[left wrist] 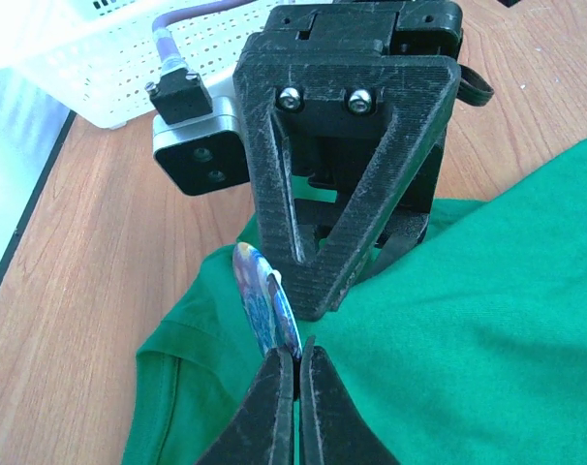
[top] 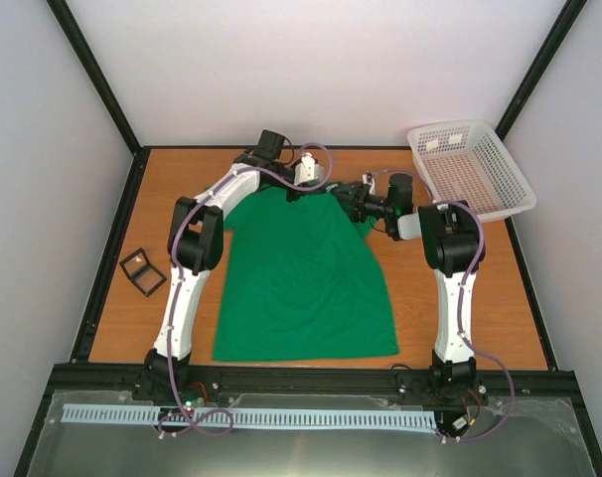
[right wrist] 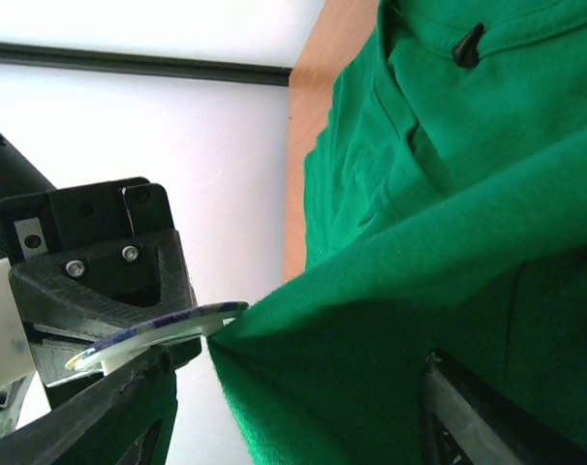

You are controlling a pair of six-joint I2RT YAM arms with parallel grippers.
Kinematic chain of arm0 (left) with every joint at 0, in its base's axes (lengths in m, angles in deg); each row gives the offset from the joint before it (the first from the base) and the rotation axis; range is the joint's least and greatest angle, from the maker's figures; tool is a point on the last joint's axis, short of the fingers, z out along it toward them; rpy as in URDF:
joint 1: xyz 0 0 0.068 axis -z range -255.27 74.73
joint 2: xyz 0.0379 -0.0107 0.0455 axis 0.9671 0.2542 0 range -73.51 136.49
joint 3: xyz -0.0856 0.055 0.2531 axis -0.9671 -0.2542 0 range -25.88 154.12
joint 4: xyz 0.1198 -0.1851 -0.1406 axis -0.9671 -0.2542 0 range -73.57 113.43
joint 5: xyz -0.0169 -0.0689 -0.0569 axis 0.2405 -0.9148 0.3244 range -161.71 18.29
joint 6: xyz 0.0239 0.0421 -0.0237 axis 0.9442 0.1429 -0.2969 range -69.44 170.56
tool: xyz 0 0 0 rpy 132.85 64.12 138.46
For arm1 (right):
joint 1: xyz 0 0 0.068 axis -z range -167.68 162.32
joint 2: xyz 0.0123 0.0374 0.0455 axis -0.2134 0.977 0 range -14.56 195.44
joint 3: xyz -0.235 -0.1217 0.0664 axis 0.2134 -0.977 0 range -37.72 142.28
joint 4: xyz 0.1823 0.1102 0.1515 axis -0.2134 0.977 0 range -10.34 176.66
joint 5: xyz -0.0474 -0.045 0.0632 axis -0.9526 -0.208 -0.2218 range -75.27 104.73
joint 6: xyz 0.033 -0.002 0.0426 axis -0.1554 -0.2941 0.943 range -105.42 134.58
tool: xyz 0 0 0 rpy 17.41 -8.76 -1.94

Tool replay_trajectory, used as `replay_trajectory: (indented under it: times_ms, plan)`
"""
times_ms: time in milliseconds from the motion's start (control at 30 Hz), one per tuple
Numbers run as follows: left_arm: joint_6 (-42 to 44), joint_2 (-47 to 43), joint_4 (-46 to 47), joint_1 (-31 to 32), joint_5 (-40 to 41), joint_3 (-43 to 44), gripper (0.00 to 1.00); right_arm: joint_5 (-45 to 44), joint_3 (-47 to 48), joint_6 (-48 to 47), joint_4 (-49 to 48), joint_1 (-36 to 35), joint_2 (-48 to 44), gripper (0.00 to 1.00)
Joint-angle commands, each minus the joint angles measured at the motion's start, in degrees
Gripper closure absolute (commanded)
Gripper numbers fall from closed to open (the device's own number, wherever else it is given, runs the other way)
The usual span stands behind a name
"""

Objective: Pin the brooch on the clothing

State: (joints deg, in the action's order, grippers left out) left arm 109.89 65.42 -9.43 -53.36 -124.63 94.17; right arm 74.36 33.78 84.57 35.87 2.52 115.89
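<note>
A wooden table [top: 480, 298] carries the clothing [top: 301, 278], a bright green T-shirt spread flat in the middle with its hem toward the near edge and its collar toward the far edge. A white perforated basket [top: 470, 169] stands at the far right corner, apart from the shirt. Both arms reach over to the shirt's far edge, the left one from the left and the right one from the right, and their tips meet there head-on. The right gripper [top: 357, 204] has its two fingers standing apart with a raised fold of green cloth bunched between them. I cannot tell whether they are actually pressing on the cloth. The left gripper [left wrist: 295, 363] is clenched, its fingertips closed together on the lower rim of the brooch. A small black square-framed case [top: 142, 270] lies on the bare wood to the left of the shirt, well apart from the action. The brooch [left wrist: 267, 305], a tiny round badge with a bluish patterned face and a whitish back, stands on edge above the left fingertips, just beside the right gripper's tip, its rim at or nearly at the peak of the lifted fold.
</note>
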Motion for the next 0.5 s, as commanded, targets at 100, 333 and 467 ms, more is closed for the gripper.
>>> replay_trajectory:
  times_ms: [100,333,467]
  plan:
    - [0.0,-2.2,-7.4,3.5,-6.8,-1.9,0.99,-13.0,-1.9,8.6,-17.8,2.6,-0.6,0.32]
    - [-0.9,-2.1,-6.6,3.4,-6.3,-1.9,0.99,-13.2,-4.9,6.1,-16.4,2.5,-3.2,0.33]
    - [-1.2,-1.6,-7.0,2.8,-6.4,-1.4,0.99,-12.5,-7.2,0.1,-13.1,2.6,-6.2,0.33]
